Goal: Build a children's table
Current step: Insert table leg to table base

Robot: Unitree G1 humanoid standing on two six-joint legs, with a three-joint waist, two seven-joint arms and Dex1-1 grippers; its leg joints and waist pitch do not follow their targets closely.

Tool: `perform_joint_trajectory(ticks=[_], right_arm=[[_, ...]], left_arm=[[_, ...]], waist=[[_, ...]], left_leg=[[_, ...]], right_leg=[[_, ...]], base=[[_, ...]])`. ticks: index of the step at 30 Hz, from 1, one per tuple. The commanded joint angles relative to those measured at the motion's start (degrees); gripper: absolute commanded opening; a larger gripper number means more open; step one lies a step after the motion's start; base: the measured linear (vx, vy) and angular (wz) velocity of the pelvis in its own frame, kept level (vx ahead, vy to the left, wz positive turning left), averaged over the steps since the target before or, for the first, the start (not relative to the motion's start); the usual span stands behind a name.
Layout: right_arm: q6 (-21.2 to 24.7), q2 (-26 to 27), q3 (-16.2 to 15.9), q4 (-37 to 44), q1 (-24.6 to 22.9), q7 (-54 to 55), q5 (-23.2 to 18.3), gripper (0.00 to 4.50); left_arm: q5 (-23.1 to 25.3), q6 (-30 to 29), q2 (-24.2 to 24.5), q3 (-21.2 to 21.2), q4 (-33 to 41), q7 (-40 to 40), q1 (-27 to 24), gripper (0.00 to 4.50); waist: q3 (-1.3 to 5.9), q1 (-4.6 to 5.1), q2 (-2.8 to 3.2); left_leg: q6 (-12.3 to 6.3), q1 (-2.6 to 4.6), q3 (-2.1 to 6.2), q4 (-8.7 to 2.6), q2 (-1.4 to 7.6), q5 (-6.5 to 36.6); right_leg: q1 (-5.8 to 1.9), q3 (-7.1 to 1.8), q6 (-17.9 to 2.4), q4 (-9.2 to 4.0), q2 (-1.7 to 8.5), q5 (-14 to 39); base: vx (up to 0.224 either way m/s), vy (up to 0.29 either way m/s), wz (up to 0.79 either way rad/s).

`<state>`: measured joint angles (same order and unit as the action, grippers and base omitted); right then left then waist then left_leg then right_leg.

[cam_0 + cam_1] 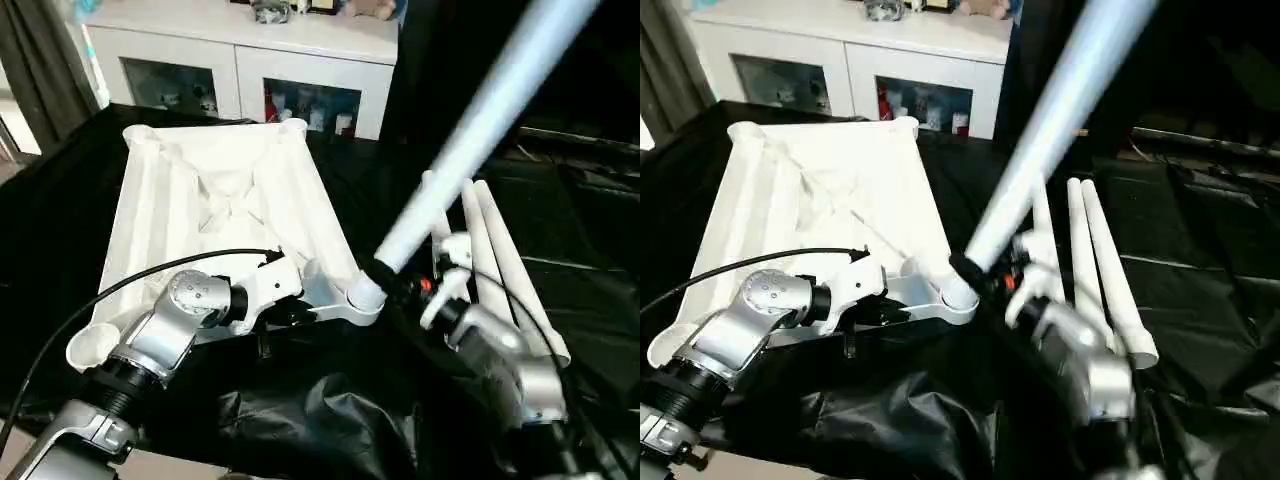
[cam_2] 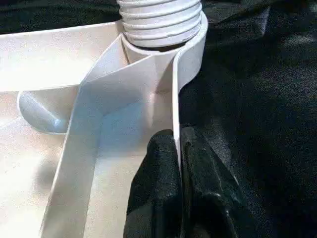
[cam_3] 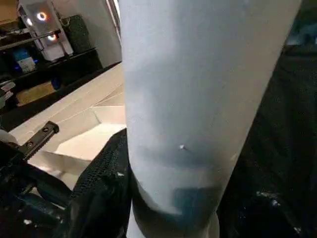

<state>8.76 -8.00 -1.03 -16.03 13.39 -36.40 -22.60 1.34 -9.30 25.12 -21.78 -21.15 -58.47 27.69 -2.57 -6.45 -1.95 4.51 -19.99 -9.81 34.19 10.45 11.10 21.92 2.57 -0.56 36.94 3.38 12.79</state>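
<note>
1. The top (image 1: 215,200) lies ribs-up on the black cloth (image 1: 330,420), so its sockets face up for legs. Its long axis runs away from the robot toward the cabinet (image 1: 240,60).
2. The leg (image 1: 480,120), clamped by the right gripper (image 1: 400,280), stands in the top's near right socket (image 1: 362,292) and leans up and away to the right.
3. Three spare legs (image 1: 490,250) lie right of the top.
4. The left gripper (image 2: 178,163) is pinched shut on the top's rim beside that socket, probably steadying it.
</note>
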Motion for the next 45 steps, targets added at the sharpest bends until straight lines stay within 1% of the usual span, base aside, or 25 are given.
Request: perform_joint_trajectory(ticks=[1,2,3,4,5,9,10,11,13,15,16,18,21,22,23,24,26,27,29,32,36,38,41,42,45], right_arm=[[0.1,-1.7,0.7,-5.2,-3.1,3.7,4.9,1.87],[-2.2,-2.1,-0.5,-4.9,-3.4,3.9,6.7,1.87],[-3.2,-2.6,-1.5,-5.1,-3.4,3.7,7.7,1.87],[-3.3,-2.6,-1.5,-5.1,-3.4,3.7,7.8,1.87],[-4.2,-3.3,-2.7,-5.6,-3.2,3.4,9.1,1.87],[-5.6,-5.1,-5.4,-6.6,-2.2,1.7,11.9,1.87],[-5.7,-5.2,-5.4,-6.6,-2.1,1.6,11.9,1.87],[-5.3,-6.0,-6.3,-6.9,-1.3,0.4,12.6,1.87],[-4.8,-6.9,-7.4,-7.4,-0.1,-1.2,13.1,1.87],[-3.3,-7.7,-8.3,-8.4,1.5,-3.5,12.5,1.87],[-2.9,-8.1,-8.7,-9.0,2.2,-4.4,12.4,1.87],[-2.8,-8.6,-9.4,-9.9,3.1,-5.6,12.6,1.87],[-2.4,-9.2,-10.3,-12.5,5.1,-8.6,12.7,1.87],[-2.3,-9.2,-10.3,-12.6,5.1,-8.8,12.7,1.87],[-1.8,-9.7,-10.5,-13.5,5.9,-11.4,12.0,1.87],[-1.6,-9.9,-10.6,-13.8,6.2,-12.7,11.7,1.87],[-1.7,-10.7,-11.1,-14.5,6.8,-15.6,11.2,1.87],[-1.9,-11.3,-11.5,-14.9,7.0,-17.2,11.1,1.87],[-2.8,-12.1,-12.0,-15.7,7.4,-19.4,11.2,1.87],[-3.2,-12.5,-12.2,-16.5,7.8,-21.2,11.3,1.87],[-4.5,-14.3,-14.6,-19.3,9.6,-27.5,12.6,1.87],[-4.7,-14.5,-14.9,-19.7,10.0,-28.3,12.8,1.87],[-5.5,-14.9,-15.9,-21.3,11.2,-30.6,13.8,1.87],[-5.8,-14.9,-16.0,-21.8,11.5,-31.1,13.9,1.87],[-6.4,-15.1,-16.6,-23.1,12.5,-32.8,14.4,1.87]], left_arm=[[-0.5,0.9,0.3,1.8,-0.1,0.8,0.9,0.00],[-0.3,1.0,0.2,1.8,-0.4,0.9,1.1,0.00],[-0.2,1.1,0.2,1.8,-0.4,0.8,1.1,0.00],[-0.2,1.1,0.2,1.8,-0.4,0.8,1.1,0.00],[-0.1,1.2,0.1,1.7,-0.6,0.8,1.2,0.00],[0.2,1.7,0.1,1.4,-1.1,0.7,1.5,0.00],[0.2,1.7,0.1,1.4,-1.1,0.7,1.5,0.00],[0.4,1.9,0.2,1.3,-1.2,0.6,1.5,0.00],[0.5,2.2,0.3,1.1,-1.2,0.3,1.4,0.00],[0.3,2.4,0.5,1.0,-0.9,-0.2,1.1,0.00],[0.2,2.6,0.6,0.9,-0.7,-0.8,1.0,0.00],[0.2,2.9,0.9,0.7,-0.6,-1.5,0.9,0.00],[-0.6,3.9,1.9,0.2,0.1,-4.3,0.6,0.00],[-0.7,3.9,1.9,0.2,0.1,-4.4,0.6,0.00],[-1.5,4.3,2.5,0.1,0.8,-6.4,0.5,0.00],[-1.8,4.2,2.8,0.1,1.1,-7.2,0.5,0.00],[-2.0,4.5,3.3,0.0,1.3,-8.4,0.6,0.00],[-1.6,4.7,3.7,-0.1,1.1,-8.6,0.8,0.00],[-1.2,5.0,4.3,-0.4,0.7,-9.4,1.2,0.00],[-1.2,5.1,4.6,-0.3,0.4,-10.1,1.4,0.00],[-2.3,4.2,6.1,-1.0,1.0,-14.5,2.3,0.00],[-2.2,4.0,6.3,-1.2,1.2,-15.1,2.4,0.00],[-1.3,4.1,7.1,-1.8,0.8,-15.8,3.1,0.00],[-1.3,4.0,7.2,-1.8,0.7,-16.0,3.3,0.00],[-1.4,3.8,7.6,-1.8,0.5,-17.2,3.7,0.00]], waist=[[2.46,-0.03,0.50],[2.49,-0.02,0.67],[2.50,0.05,0.68],[2.49,0.04,0.70],[2.43,0.10,0.76],[2.18,0.16,0.52],[2.17,0.19,0.59],[2.19,0.26,0.24],[2.16,0.26,0.31],[2.23,0.29,0.13],[2.25,0.37,-0.17],[2.25,0.42,-0.01],[2.33,0.56,-0.39],[2.36,0.58,-0.26],[2.41,0.69,-0.57],[2.46,0.67,-0.40],[2.60,0.76,-0.58],[2.77,0.74,-0.52],[2.84,0.74,-0.47],[3.00,0.79,-0.62],[2.97,0.87,-0.59],[2.92,0.80,-0.53],[2.95,0.80,-0.59],[2.88,0.74,-0.83],[2.91,0.59,-0.72]], left_leg=[[1.15,0.29,1.28,-5.00,2.78,16.3],[1.13,0.31,1.30,-5.02,2.83,16.3],[1.20,0.20,1.29,-5.06,2.79,15.9],[1.17,0.20,1.27,-5.08,2.79,16.1],[1.19,0.23,1.24,-5.07,2.74,16.4],[1.10,0.27,1.34,-5.21,2.70,18.1],[1.09,0.36,1.39,-5.21,2.75,18.8],[0.99,0.37,1.40,-5.24,2.77,19.0],[0.80,0.36,1.43,-5.21,2.81,19.1],[0.47,0.33,1.41,-5.27,2.91,18.4],[0.27,0.19,1.40,-5.24,2.91,18.0],[0.17,0.19,1.34,-5.23,2.88,17.9],[0.04,0.06,1.39,-5.23,2.83,17.8],[0.03,0.13,1.34,-5.24,2.91,17.3],[-0.15,0.01,1.35,-5.30,2.93,16.7],[-0.19,0.04,1.35,-5.30,2.92,16.6],[-0.55,0.03,1.21,-5.21,2.97,15.4],[-0.97,0.01,1.09,-5.13,3.00,13.7],[-1.14,-0.01,1.07,-5.11,2.99,12.9],[-1.47,0.04,0.96,-5.01,2.95,11.5],[-1.63,0.17,0.94,-5.05,3.04,12.2],[-1.35,0.37,0.94,-5.17,3.15,13.0],[-0.94,0.41,0.95,-5.18,3.16,13.8],[-0.89,0.41,0.92,-5.22,3.17,14.0],[-0.63,0.48,0.94,-5.23,3.26,13.9]], right_leg=[[-1.47,-3.04,-8.3,-6.24,5.23,19.3],[-1.46,-3.06,-8.5,-6.16,5.19,18.6],[-1.51,-3.03,-8.6,-6.05,5.08,17.3],[-1.51,-3.01,-8.7,-6.07,5.09,17.2],[-1.44,-3.05,-8.6,-6.13,5.03,17.6],[-1.36,-3.03,-7.4,-6.58,5.10,22.1],[-1.20,-3.11,-7.1,-6.73,5.18,23.4],[-1.23,-3.09,-7.0,-6.78,5.18,23.8],[-1.14,-3.13,-6.8,-6.83,5.23,24.7],[-1.14,-3.15,-7.1,-6.71,5.18,23.2],[-1.26,-3.12,-7.4,-6.58,5.17,22.3],[-1.19,-3.14,-7.7,-6.59,5.16,21.8],[-1.31,-3.10,-7.6,-6.60,5.30,22.7],[-1.22,-3.15,-7.6,-6.64,5.28,22.1],[-1.35,-3.11,-7.9,-6.47,5.21,20.9],[-1.36,-3.07,-8.2,-6.39,5.19,20.4],[-1.51,-3.06,-9.0,-6.18,5.07,16.9],[-1.67,-2.99,-10.1,-5.78,4.99,12.8],[-1.79,-2.92,-10.6,-5.62,4.94,10.7],[-2.03,-2.78,-11.7,-5.33,4.87,7.2],[-2.07,-2.70,-12.8,-5.32,4.90,6.6],[-1.98,-2.72,-12.8,-5.44,4.92,7.4],[-1.97,-2.74,-12.9,-5.45,5.01,8.2],[-1.97,-2.76,-12.9,-5.56,5.00,8.8],[-1.93,-2.78,-12.9,-5.53,5.08,8.9]], base=[[0.000,0.000,0.00],[0.000,0.000,0.00],[0.000,0.000,0.00],[0.000,0.000,0.00],[0.000,0.000,0.00],[0.000,0.000,0.00],[0.000,0.000,0.00],[0.000,0.000,0.00],[0.000,0.000,0.00],[0.000,0.000,0.00],[0.000,0.000,0.00],[0.000,0.000,0.00],[0.000,0.000,0.00],[0.000,0.000,0.00],[0.000,0.000,0.00],[0.000,0.000,0.00],[0.000,0.000,0.00],[0.000,0.000,0.00],[0.000,0.000,0.00],[0.000,0.000,0.00],[0.000,0.000,0.00],[0.000,0.000,0.00],[0.000,0.000,0.00],[0.000,0.000,0.00],[0.000,0.000,0.00]])
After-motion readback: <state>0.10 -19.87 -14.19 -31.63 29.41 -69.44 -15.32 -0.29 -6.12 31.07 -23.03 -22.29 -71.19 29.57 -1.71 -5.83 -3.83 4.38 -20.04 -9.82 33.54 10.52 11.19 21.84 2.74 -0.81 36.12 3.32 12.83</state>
